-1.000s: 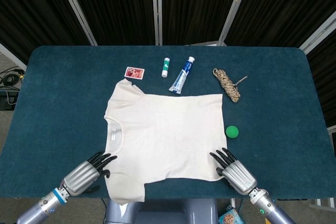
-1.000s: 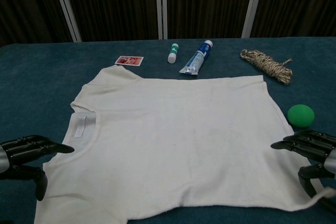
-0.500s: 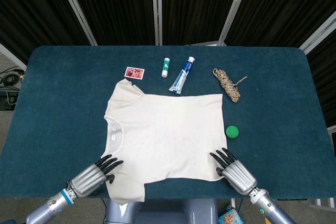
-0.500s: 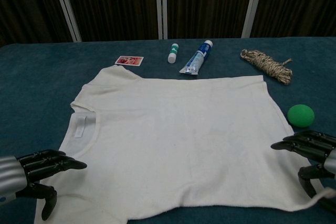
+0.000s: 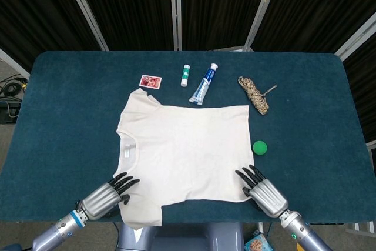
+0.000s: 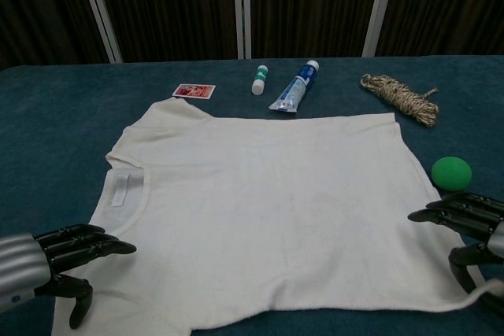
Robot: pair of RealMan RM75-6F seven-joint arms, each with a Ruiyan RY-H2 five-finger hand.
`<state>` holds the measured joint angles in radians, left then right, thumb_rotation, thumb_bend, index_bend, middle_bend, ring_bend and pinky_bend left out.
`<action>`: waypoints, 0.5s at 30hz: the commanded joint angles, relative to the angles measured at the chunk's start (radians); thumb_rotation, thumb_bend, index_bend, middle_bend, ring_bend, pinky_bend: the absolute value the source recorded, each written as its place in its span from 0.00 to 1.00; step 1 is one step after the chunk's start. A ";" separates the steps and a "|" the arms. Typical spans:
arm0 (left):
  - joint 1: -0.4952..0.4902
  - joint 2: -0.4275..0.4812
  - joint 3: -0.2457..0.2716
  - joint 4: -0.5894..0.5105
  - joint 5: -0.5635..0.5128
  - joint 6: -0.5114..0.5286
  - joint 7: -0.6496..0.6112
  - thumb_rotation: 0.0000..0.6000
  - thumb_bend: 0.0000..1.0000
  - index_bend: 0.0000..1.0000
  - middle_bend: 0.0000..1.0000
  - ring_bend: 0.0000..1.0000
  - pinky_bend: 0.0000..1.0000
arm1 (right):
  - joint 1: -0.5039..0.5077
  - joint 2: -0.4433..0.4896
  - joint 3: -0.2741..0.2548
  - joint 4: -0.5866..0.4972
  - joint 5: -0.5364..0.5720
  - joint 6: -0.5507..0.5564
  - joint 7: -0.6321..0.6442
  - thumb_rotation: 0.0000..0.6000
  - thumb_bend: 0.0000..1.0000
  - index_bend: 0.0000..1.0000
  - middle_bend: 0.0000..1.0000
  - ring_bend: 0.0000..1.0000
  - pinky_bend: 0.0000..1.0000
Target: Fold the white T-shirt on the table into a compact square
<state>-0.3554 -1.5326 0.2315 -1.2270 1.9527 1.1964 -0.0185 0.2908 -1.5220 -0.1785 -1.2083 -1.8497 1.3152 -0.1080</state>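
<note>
Dark curtains hang behind our teal table (image 5: 64,116), where the white T-shirt (image 5: 185,154) lies flat and unfolded, collar toward our left and its near sleeve draping over the front edge. Going left to right: our left hand (image 5: 107,195) has slid in along the near edge over the last second and now has its fingers (image 6: 98,241) spread at the shirt's near-left corner, holding nothing. Our right hand (image 5: 263,192) has barely moved; it waits open, fingers apart, at the near-right hem, gripping nothing yet. We judge both hands are now placed at the near edge, so the first fold can begin.
</note>
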 commanded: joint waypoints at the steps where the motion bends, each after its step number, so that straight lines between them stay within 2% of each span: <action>1: -0.004 -0.004 0.002 0.006 -0.005 -0.001 -0.004 1.00 0.29 0.50 0.00 0.00 0.00 | 0.000 0.000 0.000 0.002 0.001 0.000 -0.001 1.00 0.44 0.69 0.07 0.00 0.00; 15: -0.034 -0.009 0.015 0.012 -0.012 -0.013 -0.004 1.00 0.33 0.50 0.00 0.00 0.00 | 0.004 0.003 -0.004 0.002 0.005 -0.005 -0.001 1.00 0.45 0.69 0.07 0.00 0.00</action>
<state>-0.3875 -1.5416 0.2452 -1.2150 1.9408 1.1851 -0.0218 0.2946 -1.5184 -0.1825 -1.2065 -1.8448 1.3106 -0.1087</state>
